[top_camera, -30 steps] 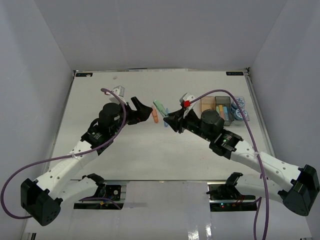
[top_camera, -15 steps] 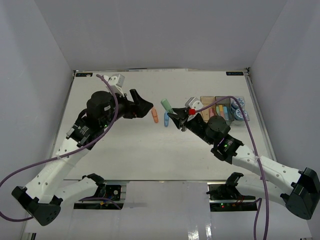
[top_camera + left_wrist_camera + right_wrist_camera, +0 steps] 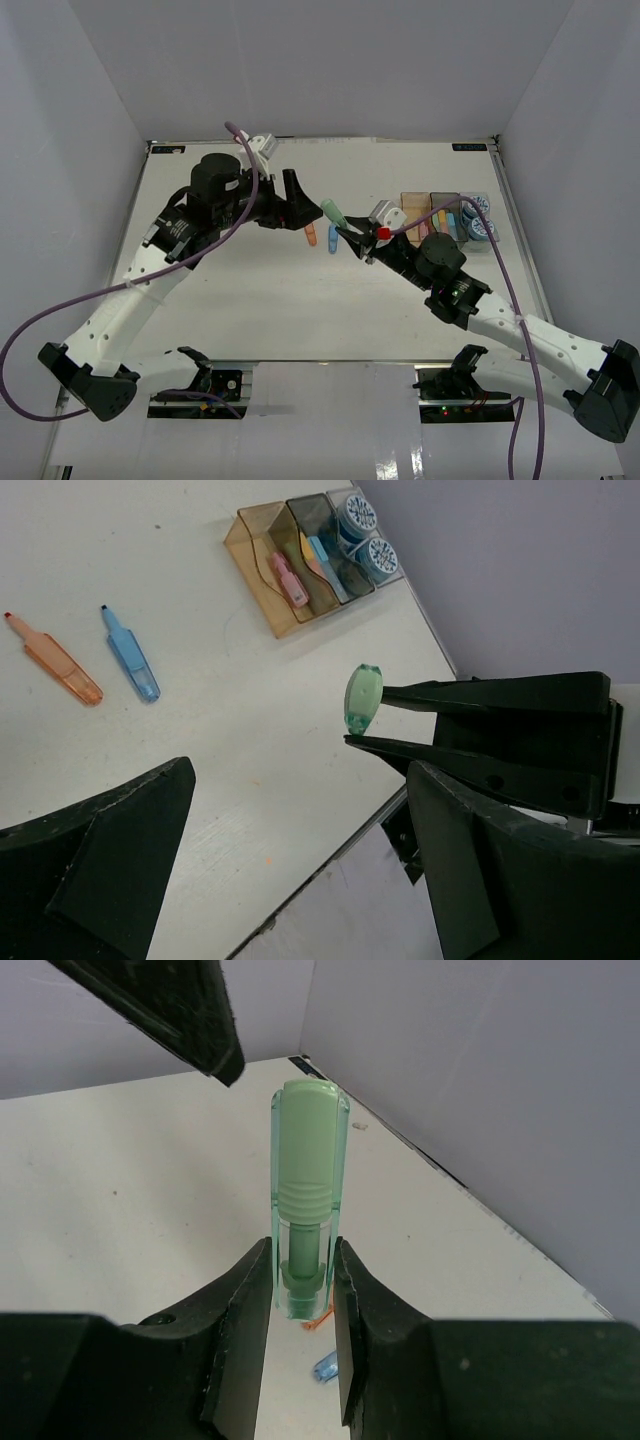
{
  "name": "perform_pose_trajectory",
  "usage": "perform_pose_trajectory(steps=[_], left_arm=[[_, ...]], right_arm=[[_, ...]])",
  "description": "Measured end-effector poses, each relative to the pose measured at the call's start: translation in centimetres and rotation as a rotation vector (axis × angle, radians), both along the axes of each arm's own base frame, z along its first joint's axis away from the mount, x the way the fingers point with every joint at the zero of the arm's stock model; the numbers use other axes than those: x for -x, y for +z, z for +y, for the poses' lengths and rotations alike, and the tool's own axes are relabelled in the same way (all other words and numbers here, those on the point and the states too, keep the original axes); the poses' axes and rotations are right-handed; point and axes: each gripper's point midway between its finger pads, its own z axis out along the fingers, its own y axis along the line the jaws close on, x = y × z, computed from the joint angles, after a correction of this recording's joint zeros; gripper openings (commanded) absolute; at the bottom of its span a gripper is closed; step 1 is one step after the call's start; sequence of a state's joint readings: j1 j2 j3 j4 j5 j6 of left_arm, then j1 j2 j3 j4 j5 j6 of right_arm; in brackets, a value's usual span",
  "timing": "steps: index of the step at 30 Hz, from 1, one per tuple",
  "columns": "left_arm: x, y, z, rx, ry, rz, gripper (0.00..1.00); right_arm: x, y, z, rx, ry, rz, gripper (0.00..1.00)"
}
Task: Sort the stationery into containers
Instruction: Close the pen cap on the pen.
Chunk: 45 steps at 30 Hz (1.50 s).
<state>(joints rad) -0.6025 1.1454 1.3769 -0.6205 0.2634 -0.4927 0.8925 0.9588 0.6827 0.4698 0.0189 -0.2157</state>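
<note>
My right gripper (image 3: 352,233) is shut on a green marker (image 3: 306,1190) and holds it above the table; the marker also shows in the top view (image 3: 332,212) and in the left wrist view (image 3: 362,697). My left gripper (image 3: 298,205) is open and empty, raised just left of the marker. An orange marker (image 3: 310,235) and a blue marker (image 3: 332,240) lie on the table below it, also in the left wrist view as the orange (image 3: 55,664) and the blue (image 3: 132,666). The amber bin (image 3: 262,575), grey bin (image 3: 325,550) and clear bin (image 3: 480,221) stand in a row at the right. Two patterned tubs (image 3: 366,535) sit in the clear bin.
A pink marker (image 3: 288,578) lies in the amber bin, and light blue and orange sticks (image 3: 318,556) lie in the grey bin. Grey walls close in the table on three sides. Purple cables loop from both arms.
My left arm has swung right and farther from the bases, bringing its open jaws close to the green marker. My right gripper, holding that marker, has shifted only slightly.
</note>
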Motion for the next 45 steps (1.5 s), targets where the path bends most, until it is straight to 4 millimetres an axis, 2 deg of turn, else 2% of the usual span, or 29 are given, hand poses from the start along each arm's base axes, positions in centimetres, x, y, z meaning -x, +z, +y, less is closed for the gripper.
perform_pose_trajectory(steps=[5, 9, 15, 24, 30, 34, 39, 45], left_arm=[[-0.9, -0.9, -1.5, -0.039, -0.062, 0.032, 0.89], [-1.3, -1.0, -2.3, -0.052, -0.101, 0.04, 0.84], [-1.3, -0.8, -2.9, -0.065, -0.155, 0.013, 0.66], [-0.8, -0.9, -3.1, -0.079, -0.214, -0.018, 0.61], [-0.7, -2.2, -3.0, -0.106, -0.222, -0.004, 0.6], [-0.9, -2.5, -3.1, -0.11, -0.226, -0.002, 0.56], [-0.7, -2.7, -3.3, -0.107, -0.245, 0.006, 0.46], [-0.4, -2.7, -3.6, -0.099, -0.268, 0.017, 0.41]], right_arm=[[1.0, -0.2, -0.2, 0.042, 0.042, -0.018, 0.19], [1.2, -1.3, -0.1, 0.089, 0.059, -0.013, 0.18], [1.5, -2.6, 0.2, 0.144, 0.088, 0.005, 0.18], [1.5, -3.5, 0.3, 0.175, 0.093, 0.022, 0.18], [1.4, -2.8, 0.5, 0.169, 0.095, 0.012, 0.18], [1.4, -2.5, 0.5, 0.164, 0.096, 0.007, 0.18], [1.5, -2.4, 0.5, 0.162, 0.099, 0.005, 0.18], [1.4, -2.3, 0.6, 0.163, 0.1, 0.005, 0.18]])
